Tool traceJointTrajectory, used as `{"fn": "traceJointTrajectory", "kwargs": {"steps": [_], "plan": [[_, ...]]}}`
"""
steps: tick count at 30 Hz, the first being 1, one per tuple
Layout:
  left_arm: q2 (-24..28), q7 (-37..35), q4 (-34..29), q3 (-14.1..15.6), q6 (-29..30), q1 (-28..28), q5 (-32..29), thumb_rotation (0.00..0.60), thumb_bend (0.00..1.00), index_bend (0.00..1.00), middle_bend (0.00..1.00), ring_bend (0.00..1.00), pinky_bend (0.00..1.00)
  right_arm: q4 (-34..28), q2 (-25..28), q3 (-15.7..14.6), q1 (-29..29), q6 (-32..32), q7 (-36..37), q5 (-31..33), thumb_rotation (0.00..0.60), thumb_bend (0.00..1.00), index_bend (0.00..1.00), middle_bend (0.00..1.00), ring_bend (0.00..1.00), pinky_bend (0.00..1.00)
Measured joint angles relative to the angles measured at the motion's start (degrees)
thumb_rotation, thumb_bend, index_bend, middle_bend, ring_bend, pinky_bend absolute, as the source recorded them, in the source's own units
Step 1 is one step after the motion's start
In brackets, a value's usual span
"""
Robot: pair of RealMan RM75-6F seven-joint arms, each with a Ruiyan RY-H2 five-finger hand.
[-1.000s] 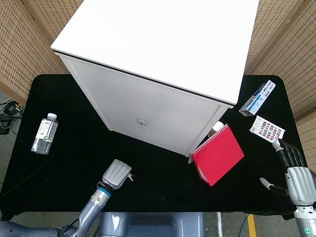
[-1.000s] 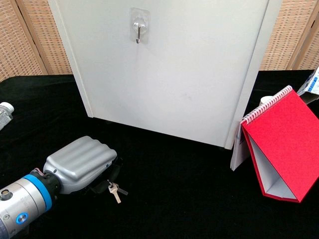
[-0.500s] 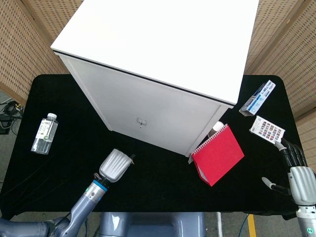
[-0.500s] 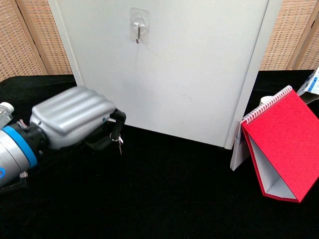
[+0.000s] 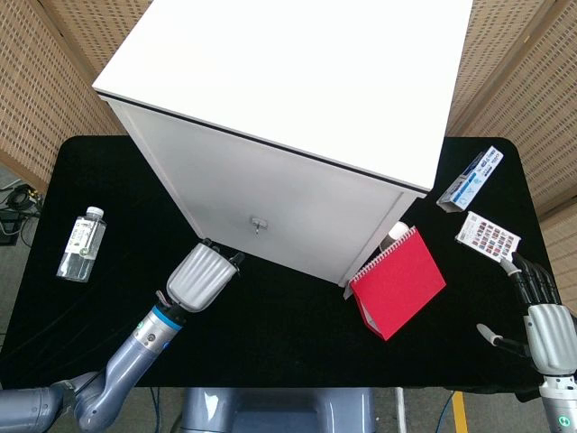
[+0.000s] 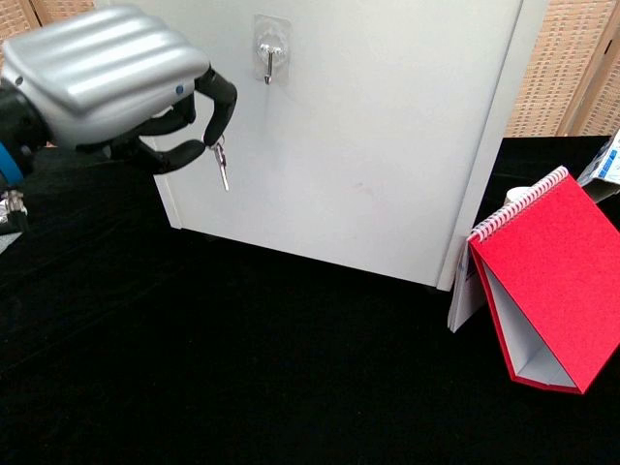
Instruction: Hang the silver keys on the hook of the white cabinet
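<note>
Silver keys [image 6: 222, 165] dangle below left hand [image 6: 116, 82] fingertips, pinched; right hand [image 5: 541, 311] empty, fingers apart.

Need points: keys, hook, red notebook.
silver keys [image 6: 222, 167]: chest view, on the hanging key blade below the left hand.
hook [image 6: 268, 66]: chest view, on the metal shank.
red notebook [image 6: 557, 281]: chest view, on the front cover.

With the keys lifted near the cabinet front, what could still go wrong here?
The small silver keys dangle from a fingertip pinch of the grey left hand, so they might slip or swing. The little metal hook on the tall white cabinet is a narrow target, and the hand's bulk could bump the cabinet front.
</note>
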Motion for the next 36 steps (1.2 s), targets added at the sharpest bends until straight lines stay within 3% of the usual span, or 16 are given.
{"fn": "traceJointTrajectory", "kwargs": {"steps": [8,14,36], "plan": [[3.22,3.74,-2.54,-4.34,-2.06,-3.87,-1.12,0.600,0.46,0.57,0.94,0.86,0.76,0.10,0.07,0.10,-0.01,0.03,0.57,0.14,0.600,0.10,0.00,0.00,0.00,0.00],[4.23,6.49,-2.70,-5.74,-3.41,-6.39,-1.51,0.600,0.46,0.58,0.94,0.86,0.76,0.28,0.20,0.19,-0.04,0.20,1.41,0.16,0.600,0.10,0.00,0.00,0.00,0.00],[0.56,7.64,1.47,-4.41,-3.47,-9.62,-3.87,0.600,0.46,0.58,0.94,0.86,0.76,0.69,0.22,0.38,0.07,-0.07,2.16,0.54,0.600,0.10,0.00,0.00,0.00,0.00]]}}
